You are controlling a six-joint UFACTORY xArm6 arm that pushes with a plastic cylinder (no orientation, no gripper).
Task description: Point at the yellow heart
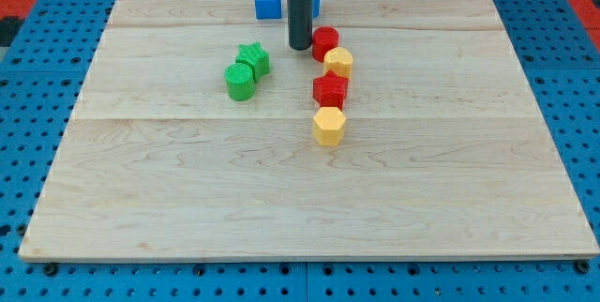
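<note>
The yellow heart [338,61] lies on the wooden board [300,208] right of centre near the view's top, touching a rounded red block [325,41] above it. My tip [299,48] rests on the board just left of that red block, a short way up and left of the yellow heart, with a small gap to the heart. Below the heart sit an angular red block [330,88] and a yellow polygonal block [329,126], so these blocks form a column.
A green star [253,58] and a green cylinder [240,83] touch each other left of my tip. A blue block [268,3] sits near the board's top edge, and a second blue block [315,4] is mostly hidden behind the rod.
</note>
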